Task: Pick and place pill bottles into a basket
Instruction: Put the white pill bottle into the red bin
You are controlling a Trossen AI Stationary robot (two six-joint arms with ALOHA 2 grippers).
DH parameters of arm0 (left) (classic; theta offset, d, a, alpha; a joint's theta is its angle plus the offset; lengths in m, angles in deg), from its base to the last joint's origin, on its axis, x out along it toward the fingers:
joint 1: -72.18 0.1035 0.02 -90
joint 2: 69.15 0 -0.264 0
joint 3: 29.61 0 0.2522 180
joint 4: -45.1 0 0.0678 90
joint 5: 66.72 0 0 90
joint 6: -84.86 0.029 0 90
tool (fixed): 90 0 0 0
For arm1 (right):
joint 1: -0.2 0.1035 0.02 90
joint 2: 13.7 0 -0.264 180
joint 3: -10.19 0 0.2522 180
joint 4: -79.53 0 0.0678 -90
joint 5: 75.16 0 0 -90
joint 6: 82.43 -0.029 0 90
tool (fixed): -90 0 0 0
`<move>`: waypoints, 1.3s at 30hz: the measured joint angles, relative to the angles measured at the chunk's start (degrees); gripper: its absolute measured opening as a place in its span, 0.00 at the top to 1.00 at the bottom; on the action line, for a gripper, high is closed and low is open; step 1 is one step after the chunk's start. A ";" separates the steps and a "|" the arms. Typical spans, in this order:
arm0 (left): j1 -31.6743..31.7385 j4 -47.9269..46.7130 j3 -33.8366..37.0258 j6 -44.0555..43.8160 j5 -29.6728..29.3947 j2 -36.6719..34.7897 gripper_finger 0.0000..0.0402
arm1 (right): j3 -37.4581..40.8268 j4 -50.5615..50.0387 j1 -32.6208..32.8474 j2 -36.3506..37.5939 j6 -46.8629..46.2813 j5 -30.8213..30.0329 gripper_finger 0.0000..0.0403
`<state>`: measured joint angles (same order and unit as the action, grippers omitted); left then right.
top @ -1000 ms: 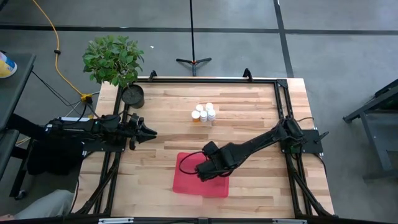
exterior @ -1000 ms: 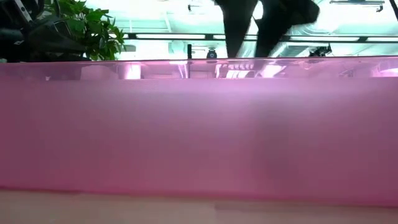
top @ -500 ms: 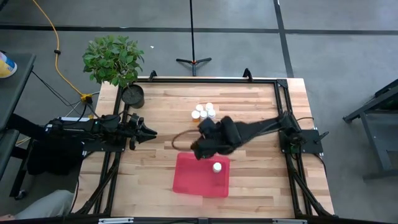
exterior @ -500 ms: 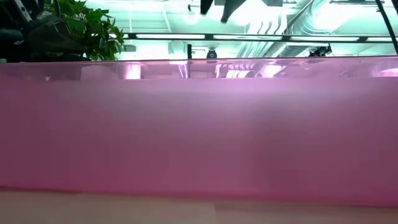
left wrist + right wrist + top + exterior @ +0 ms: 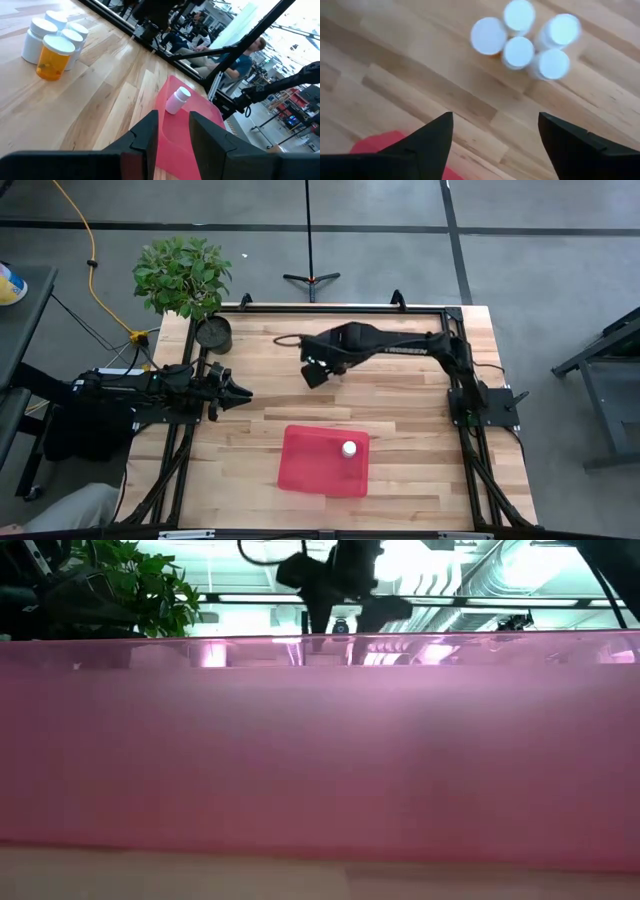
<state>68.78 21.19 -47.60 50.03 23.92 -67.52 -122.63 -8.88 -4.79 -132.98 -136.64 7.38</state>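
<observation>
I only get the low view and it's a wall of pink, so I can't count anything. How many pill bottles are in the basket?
Observer: One pill bottle, white-capped, near a far corner of the basket.
Operator: Where are the others?
Observer: Five bottles stand bunched together on the wood, beyond the basket.
Operator: Is the right arm holding one?
Observer: No. The right end effector is open and empty above that bunch. The left end effector waits at the table's left edge.
</observation>
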 joint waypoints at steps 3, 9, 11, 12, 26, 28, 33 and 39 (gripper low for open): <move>-0.02 0.00 0.00 0.00 0.00 0.00 0.64 | 2.89 4.76 -2.07 0.02 4.21 2.48 0.25; 0.00 -0.01 0.00 0.00 0.00 0.00 0.64 | 7.04 5.82 -5.08 0.02 9.57 1.55 0.12; 0.00 -0.02 0.00 0.00 0.00 0.00 0.64 | 7.60 3.44 -6.18 -0.06 9.74 1.18 0.09; 0.00 0.00 0.00 0.00 0.00 0.00 0.64 | 7.60 2.43 -6.73 -0.09 9.92 1.14 0.08; 0.00 0.00 0.00 0.01 0.00 0.00 0.64 | 7.49 1.28 -11.23 -0.50 11.52 1.14 0.05; 0.00 0.00 0.00 0.01 0.00 0.00 0.64 | 7.49 1.22 -11.49 -0.50 10.90 1.42 0.05; -0.01 -0.01 0.00 0.01 0.00 0.00 0.64 | 7.49 0.98 -11.67 -0.50 10.39 1.30 0.05; -0.02 -0.01 0.00 0.02 0.00 0.00 0.64 | 7.49 0.61 -12.21 -0.50 7.12 1.99 0.05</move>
<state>68.76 21.18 -47.60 50.05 23.92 -67.52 -115.14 -8.27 -16.99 -133.49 -129.52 9.37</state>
